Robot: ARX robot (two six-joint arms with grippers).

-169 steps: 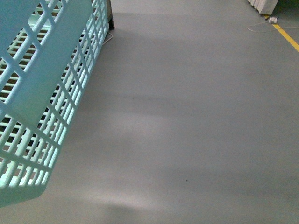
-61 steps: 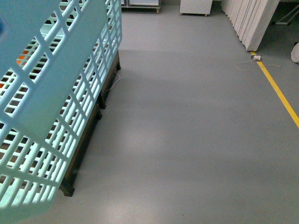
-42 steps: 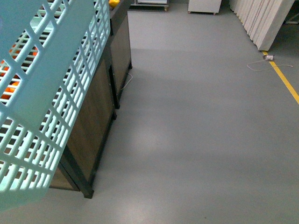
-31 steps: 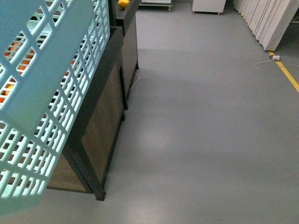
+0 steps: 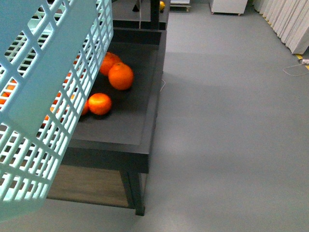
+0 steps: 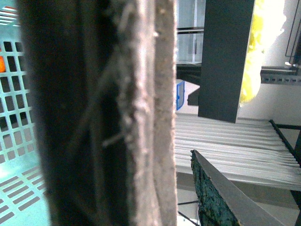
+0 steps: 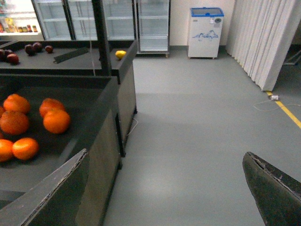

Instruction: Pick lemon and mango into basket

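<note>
Teal basket (image 5: 43, 96) sits close up at far left of the front view, its slotted wall tilted, in front of a dark display table (image 5: 120, 130). Loose oranges (image 5: 120, 76) lie on the tabletop, some seen through the slots. A small yellow fruit (image 7: 121, 54) is on the farther table's edge, possibly the lemon, too small to be sure. Smooth grey floor (image 5: 227, 125) to the right. Glass-door fridges (image 7: 117, 19) and chest freezer (image 7: 205, 28) at the back wall, white curtain (image 7: 263, 37) and yellow floor line (image 7: 288, 114) far right. For the left gripper (image 6: 186, 188), a grey-brown bar (image 6: 141, 117) fills the wrist view, can't tell how the jaws stand. The right gripper (image 7: 160, 193) has fingers spread wide, nothing held
</note>
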